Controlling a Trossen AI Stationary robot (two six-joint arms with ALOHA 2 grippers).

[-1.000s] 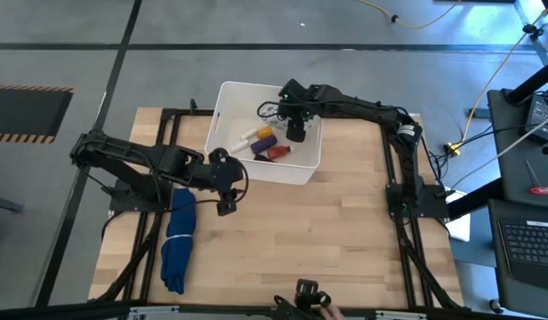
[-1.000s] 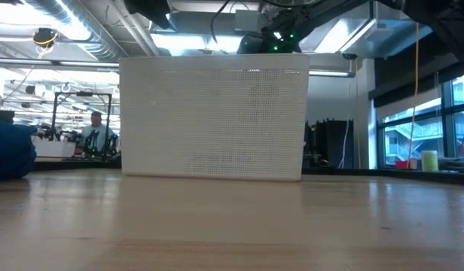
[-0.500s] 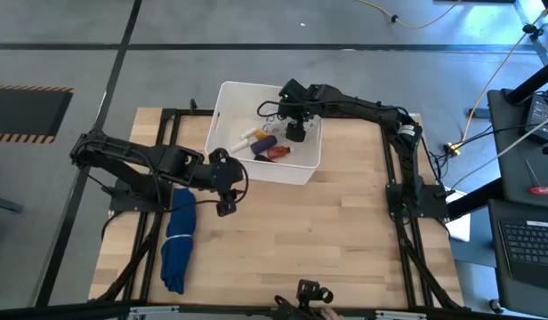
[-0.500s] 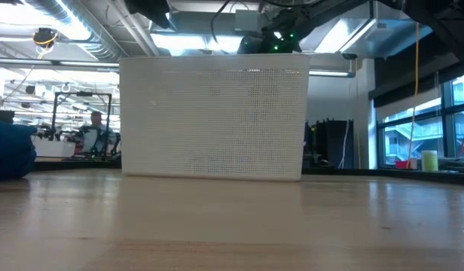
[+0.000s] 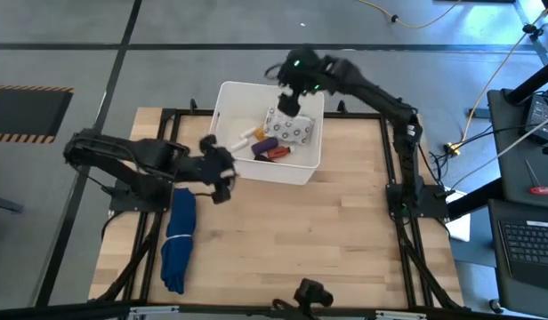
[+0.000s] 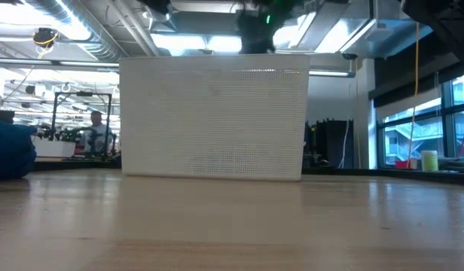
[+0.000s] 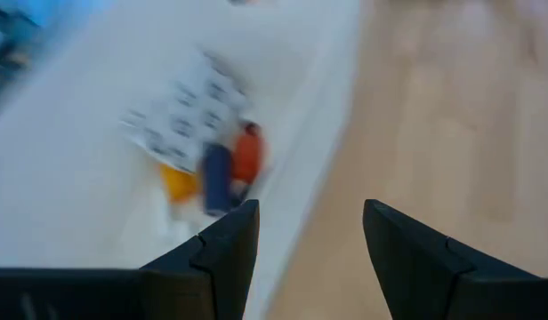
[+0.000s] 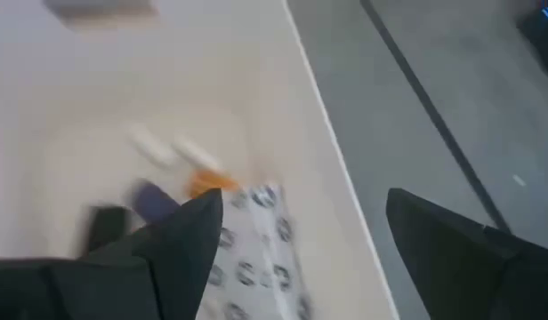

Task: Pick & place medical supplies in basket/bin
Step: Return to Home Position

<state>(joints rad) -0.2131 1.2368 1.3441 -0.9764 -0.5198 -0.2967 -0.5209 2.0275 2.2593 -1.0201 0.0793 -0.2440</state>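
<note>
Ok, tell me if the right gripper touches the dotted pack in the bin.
Apart. Low view: right gripper hangs above the white bin's rim; high view: dotted pack lies down inside it.

I see a white tub holding a white pack with dark dots, a purple oblong and a red tube; beside the tub, a blue cloth.

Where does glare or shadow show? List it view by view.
Low view: ceiling lights and windows glare behind the white bin, whose near wall is evenly lit. High view: soft even light; a green lamp glows on the right arm.
</note>
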